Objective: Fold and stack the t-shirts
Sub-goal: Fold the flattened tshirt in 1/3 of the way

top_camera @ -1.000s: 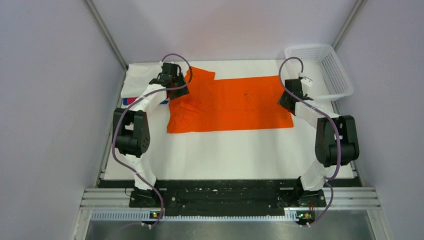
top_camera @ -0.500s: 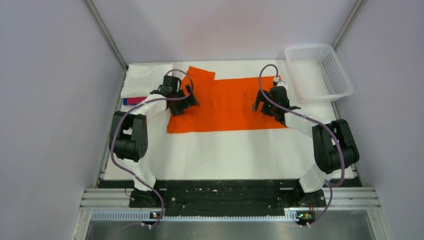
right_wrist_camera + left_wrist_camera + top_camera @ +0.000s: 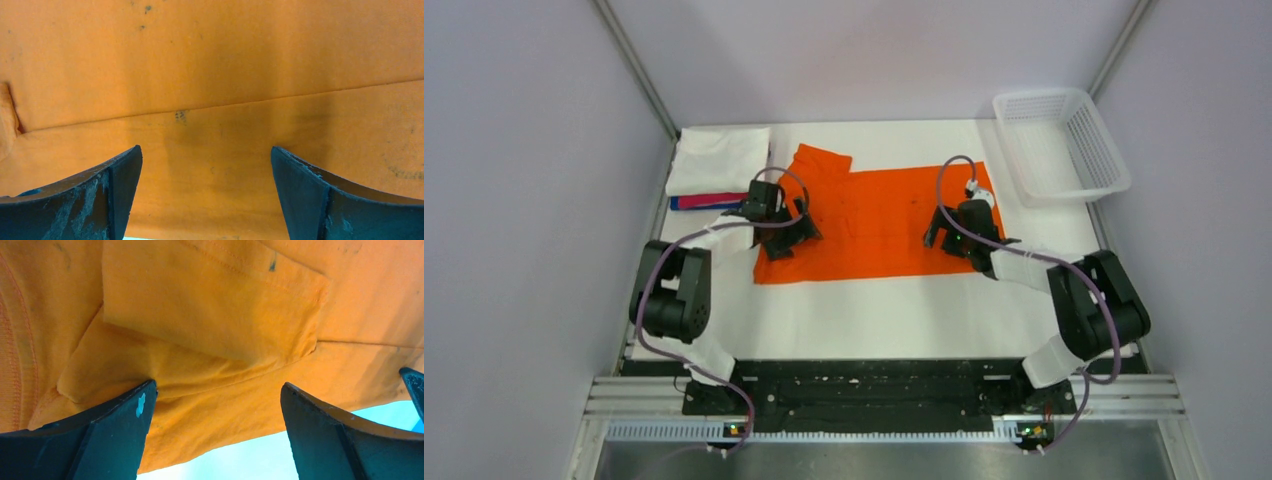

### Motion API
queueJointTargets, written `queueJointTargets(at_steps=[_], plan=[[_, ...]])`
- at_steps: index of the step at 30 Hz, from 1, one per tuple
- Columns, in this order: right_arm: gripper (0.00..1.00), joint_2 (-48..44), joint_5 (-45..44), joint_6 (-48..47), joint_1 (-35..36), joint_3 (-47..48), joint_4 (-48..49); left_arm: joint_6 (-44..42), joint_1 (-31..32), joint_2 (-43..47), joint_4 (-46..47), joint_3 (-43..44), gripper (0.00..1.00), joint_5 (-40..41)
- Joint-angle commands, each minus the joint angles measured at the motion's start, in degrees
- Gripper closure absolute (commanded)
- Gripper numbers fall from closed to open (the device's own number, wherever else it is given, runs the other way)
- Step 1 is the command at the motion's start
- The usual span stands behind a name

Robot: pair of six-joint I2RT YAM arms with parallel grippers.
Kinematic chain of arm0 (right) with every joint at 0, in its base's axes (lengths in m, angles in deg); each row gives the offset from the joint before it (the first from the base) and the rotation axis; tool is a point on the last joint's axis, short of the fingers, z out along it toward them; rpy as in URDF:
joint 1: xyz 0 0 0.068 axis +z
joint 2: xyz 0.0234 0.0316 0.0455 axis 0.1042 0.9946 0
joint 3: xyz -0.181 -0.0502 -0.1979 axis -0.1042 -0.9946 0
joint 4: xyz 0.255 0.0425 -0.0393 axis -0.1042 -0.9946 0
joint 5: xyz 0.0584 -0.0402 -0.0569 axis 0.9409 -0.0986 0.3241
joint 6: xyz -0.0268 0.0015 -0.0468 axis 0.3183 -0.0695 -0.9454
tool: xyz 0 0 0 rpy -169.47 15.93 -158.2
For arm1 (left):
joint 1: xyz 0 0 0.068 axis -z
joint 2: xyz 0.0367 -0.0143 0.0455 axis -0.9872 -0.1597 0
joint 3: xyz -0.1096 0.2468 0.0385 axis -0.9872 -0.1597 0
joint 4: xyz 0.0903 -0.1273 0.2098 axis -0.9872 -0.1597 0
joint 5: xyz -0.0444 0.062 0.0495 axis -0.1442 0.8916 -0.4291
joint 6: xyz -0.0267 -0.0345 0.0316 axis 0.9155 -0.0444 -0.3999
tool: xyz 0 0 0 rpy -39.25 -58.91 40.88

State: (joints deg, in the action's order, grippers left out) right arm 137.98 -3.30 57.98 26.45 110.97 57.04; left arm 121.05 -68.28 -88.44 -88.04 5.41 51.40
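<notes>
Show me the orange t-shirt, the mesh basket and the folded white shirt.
orange t-shirt (image 3: 874,220): top view, middle of its body.
mesh basket (image 3: 1099,145): top view, right side wall.
folded white shirt (image 3: 719,158): top view, centre of its top.

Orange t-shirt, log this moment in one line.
orange t-shirt: partly folded | left end effector: open over shirt | right end effector: open over shirt | folded shirts: far left

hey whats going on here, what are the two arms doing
Two robot arms are working on an orange t-shirt lying partly folded across the table. The left gripper is open, low over the shirt's sleeve end, and the right gripper is open over the other end; neither has hold of the cloth. A stack of folded shirts sits in the far left corner, and a white basket at the far right.
</notes>
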Motion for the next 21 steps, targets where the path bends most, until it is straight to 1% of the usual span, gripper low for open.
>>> queueJointTargets(at_steps=[1, 5, 8, 11, 14, 17, 21], plan=[[0.01, -7.80, -3.89, 5.12, 3.81, -6.67, -13.80, 1.25, 0.67, 9.47, -4.23, -12.01, 0.01, 2.59], [0.01, -16.43, -7.21, 10.29, 8.70, -11.33, -22.54, 3.44, 1.61, 19.36, -6.54, -21.95, 0.01, 3.12], [0.01, -22.86, -7.92, 16.28, 12.74, -14.81, -27.26, 5.52, 3.23, 26.85, -8.69, -26.64, 0.01, 3.58], [0.01, -28.54, -7.77, 20.86, 16.17, -17.42, -30.43, 7.51, 4.97, 32.73, -11.63, -28.78, 0.01, 5.96], [0.01, -32.59, -7.18, 23.48, 18.34, -19.45, -31.54, 9.24, 5.37, 37.20, -14.10, -30.52, 0.01, 8.49], [0.01, -34.95, -6.59, 24.15, 18.75, -20.42, -32.13, 10.04, 5.39, 40.44, -13.92, -31.88, 0.01, 9.29], [0.01, -36.70, -7.92, 22.84, 19.02, -19.61, -32.63, 9.79, 5.39, 41.32, -15.17, -30.57, 0.01, 10.53]])
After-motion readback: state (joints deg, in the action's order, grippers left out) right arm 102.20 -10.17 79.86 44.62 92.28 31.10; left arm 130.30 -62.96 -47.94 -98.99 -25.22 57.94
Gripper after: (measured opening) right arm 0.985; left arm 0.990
